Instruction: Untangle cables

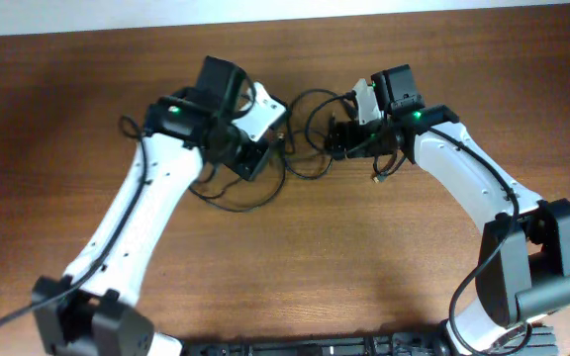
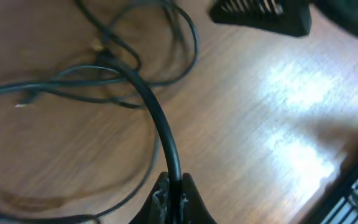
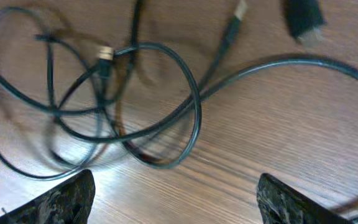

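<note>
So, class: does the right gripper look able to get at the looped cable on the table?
Probably yes: the right gripper hangs open with the looped cable just ahead of its fingers, nothing between.
</note>
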